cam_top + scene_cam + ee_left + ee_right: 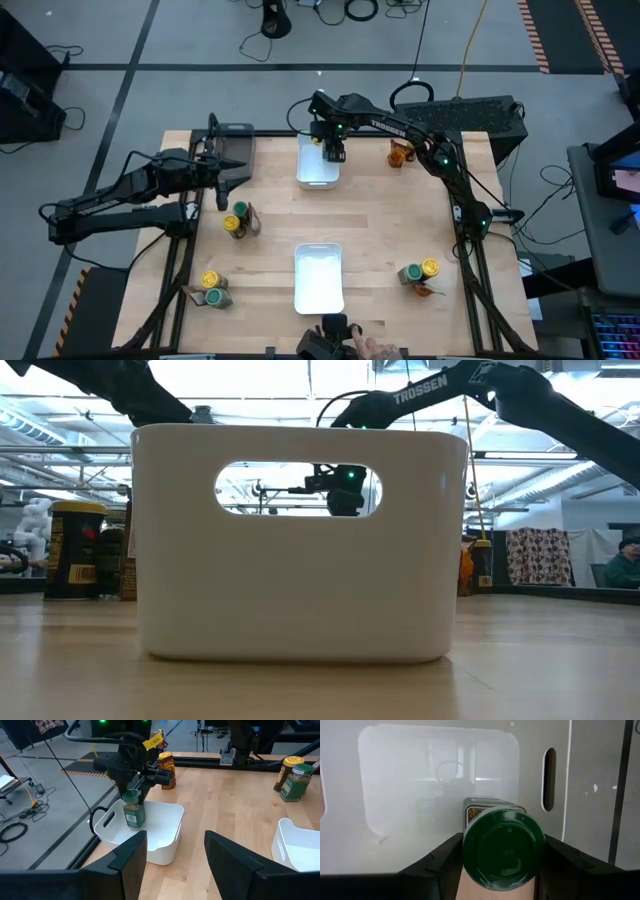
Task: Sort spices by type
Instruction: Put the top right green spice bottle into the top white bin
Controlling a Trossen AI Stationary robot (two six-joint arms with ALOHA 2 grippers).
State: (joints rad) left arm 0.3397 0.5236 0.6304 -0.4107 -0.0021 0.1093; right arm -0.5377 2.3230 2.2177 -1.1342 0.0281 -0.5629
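Observation:
My right gripper (335, 152) hangs over the far white bin (318, 178), shut on a green-lidded spice jar (134, 813). In the left wrist view the jar stands upright with its lower part inside that bin (165, 842). Whether its base touches the bin's floor I cannot tell. The right wrist view looks down on the jar's round green lid (503, 848) between the fingers. My left gripper (226, 186) waits open at the table's far left with nothing between its fingers (175, 862). My right gripper pinches the jar at its green lid (131, 796) between its two fingers, one on either side of the lid (470, 851). The fingers come from above, pointing steeply down. The jar hangs upright below them, inside the far bin's walls.
A second white bin (318, 278) stands at the near middle and fills the low view (300, 540). Jars and packets stand in groups at left middle (240, 222), near left (212, 290) and near right (420, 272). An amber jar (401, 153) is far right. A dark tray (235, 140) lies far left.

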